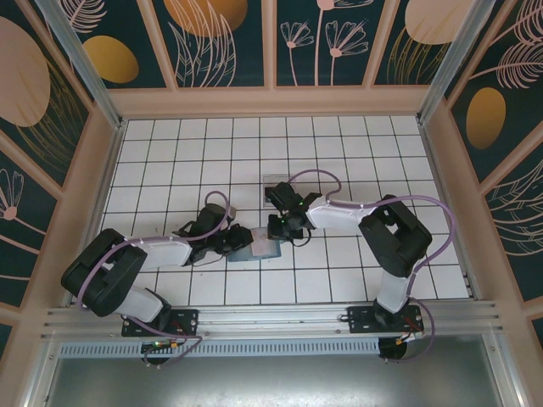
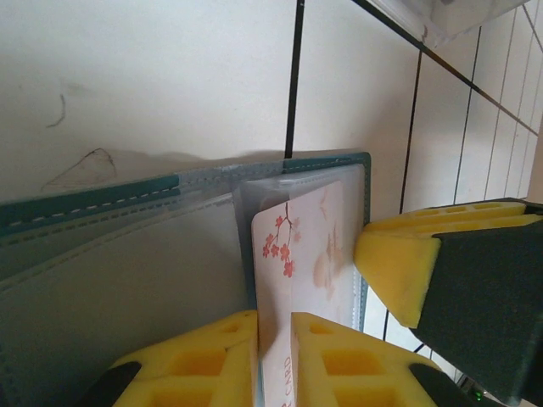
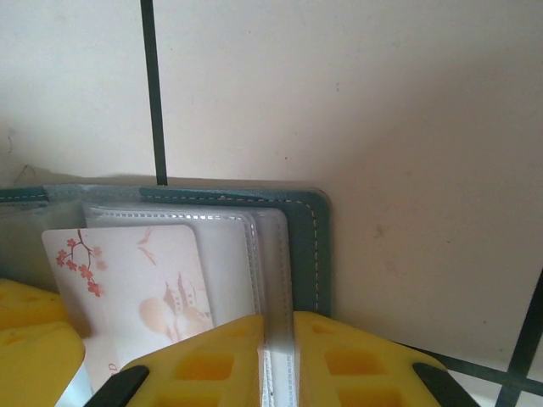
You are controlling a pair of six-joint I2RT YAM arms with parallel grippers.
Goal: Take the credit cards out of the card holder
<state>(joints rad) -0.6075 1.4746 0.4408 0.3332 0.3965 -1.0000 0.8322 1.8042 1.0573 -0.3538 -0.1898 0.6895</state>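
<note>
We list one card holder [image 3: 305,246]: flat, teal, with a pale stitched border, a rounded corner and clear plastic sleeves [image 3: 229,254] inside, lying open on the white tiled table [image 2: 170,76]. The right gripper [image 3: 278,339], with moulded yellow pads, is closing on the sleeve edge. One credit card [image 2: 310,246], thin, white with a red blossom print, is between the left gripper's [image 2: 273,339] fingers, just beside the right's.
</note>
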